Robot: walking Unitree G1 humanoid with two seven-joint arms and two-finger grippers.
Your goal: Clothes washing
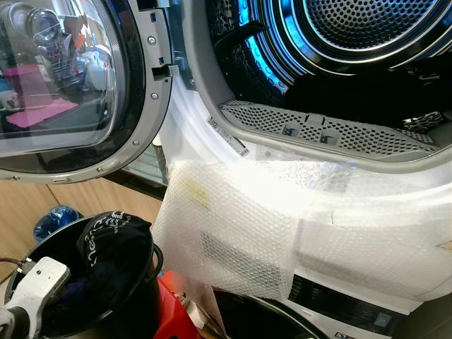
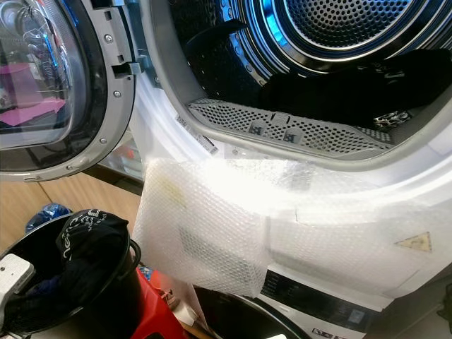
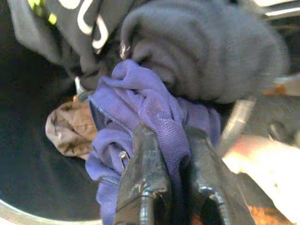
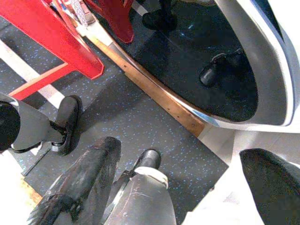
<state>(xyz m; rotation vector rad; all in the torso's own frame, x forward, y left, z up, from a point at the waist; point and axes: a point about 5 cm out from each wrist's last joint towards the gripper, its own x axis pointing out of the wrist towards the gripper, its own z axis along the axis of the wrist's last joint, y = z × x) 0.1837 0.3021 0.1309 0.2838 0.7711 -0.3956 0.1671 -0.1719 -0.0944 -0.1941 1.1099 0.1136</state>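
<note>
A black bucket (image 1: pixel 145 300) stands at the lower left, holding dark clothes (image 1: pixel 113 240) with white lettering. My left arm (image 1: pixel 39 282) reaches down into it. Inside, my left gripper (image 3: pixel 168 136) is shut on a fold of a purple garment (image 3: pixel 140 98), which lies beside a grey garment (image 3: pixel 201 47) and a brown cloth (image 3: pixel 70 129). The upper machine's drum (image 1: pixel 353 28) stands open, lit blue, with dark laundry (image 1: pixel 353 99) in it. My right gripper (image 4: pixel 178 187) hangs open above the dark speckled floor (image 4: pixel 140 112), holding nothing.
The round glass door (image 1: pixel 63 85) is swung open to the left. Bubble wrap (image 1: pixel 268 226) drapes over the front below the drum opening. A second machine's dark door (image 4: pixel 197 61) sits beneath. A red stool (image 1: pixel 173 314) stands next to the bucket.
</note>
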